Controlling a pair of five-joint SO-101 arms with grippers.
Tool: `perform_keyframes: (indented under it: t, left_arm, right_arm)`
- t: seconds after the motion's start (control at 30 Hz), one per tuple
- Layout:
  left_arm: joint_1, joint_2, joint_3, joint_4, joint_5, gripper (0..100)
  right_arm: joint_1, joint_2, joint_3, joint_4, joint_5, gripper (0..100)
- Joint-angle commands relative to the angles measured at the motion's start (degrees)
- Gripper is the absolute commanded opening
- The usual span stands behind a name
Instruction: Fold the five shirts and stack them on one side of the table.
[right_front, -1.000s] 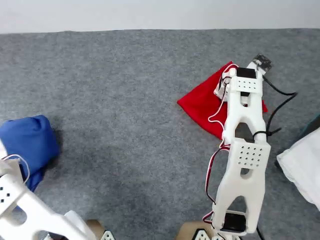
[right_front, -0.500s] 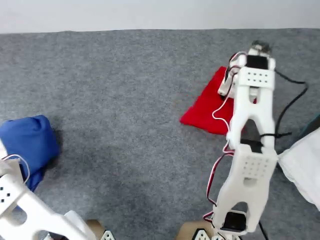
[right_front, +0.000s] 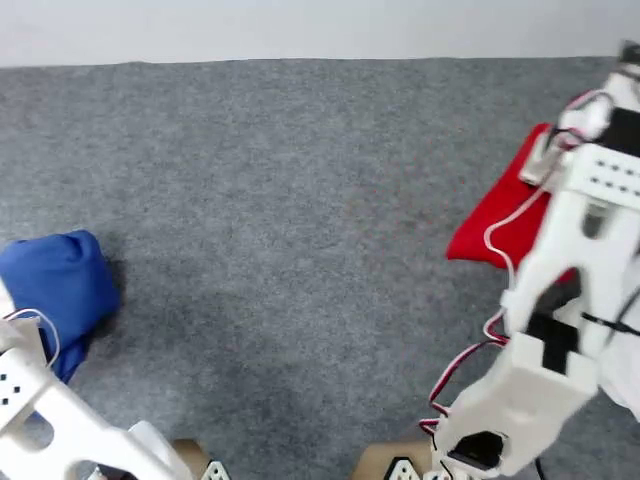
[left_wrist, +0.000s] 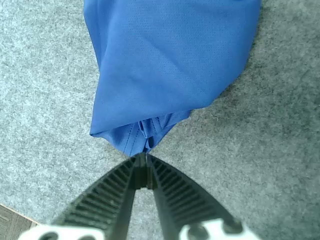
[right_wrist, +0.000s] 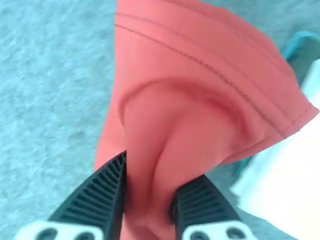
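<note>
Tabletop: grey felt (right_front: 300, 200), with cloth at its two ends and the arms at the near edge.
Blue shirt: a compact bundle (right_front: 58, 285) at the left end of the tabletop. Up close (left_wrist: 170, 65) it looks loosely gathered rather than squarely folded, with one hem corner poking out.
Red shirt: at the far right (right_front: 495, 230), partly under your right arm. From the wrist (right_wrist: 200, 95) it shows as a bunched wedge with stitched hems on top.
White cloth: just beside the red shirt (right_wrist: 280, 175) on the right side, likely another of the five. You cannot tell whether it is folded.
Progress: early to middle, by my judgement. You can count four shirts at most and there is no stack of five. Blue and red sit at opposite ends, so gathering onto one side is left, and so are tidy folds.
Left hand: fingers pressed together (left_wrist: 146, 167), tips right at the blue shirt's hem corner. You cannot tell whether any fabric is pinched.
Right hand: fingers apart only by the thickness of the cloth (right_wrist: 156, 170), clamped on a fold of the red shirt.
</note>
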Motion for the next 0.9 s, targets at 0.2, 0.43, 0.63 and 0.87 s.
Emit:
perform_keyframes:
  t: [0.2, 0.43, 0.63, 0.87]
  left_arm:
    - [1.76, -1.23, -0.66, -0.88, -0.35, 1]
    - [6.59, -1.23, -0.75, -0.88, -0.35, 1]
    - [7.21, -1.23, -0.75, -0.88, -0.26, 1]
    - [7.21, -1.23, -0.75, -0.88, -0.26, 1]
  right_arm:
    - [13.93, -6.73, -0.26, 2.24, 8.09, 1.0]
    - [21.58, -6.81, -0.26, 2.33, 12.13, 1.0]
    - [26.33, -6.55, -0.18, 2.33, 15.91, 1.0]
    - [29.85, -1.98, 4.66, 1.36, 18.55, 1.0]
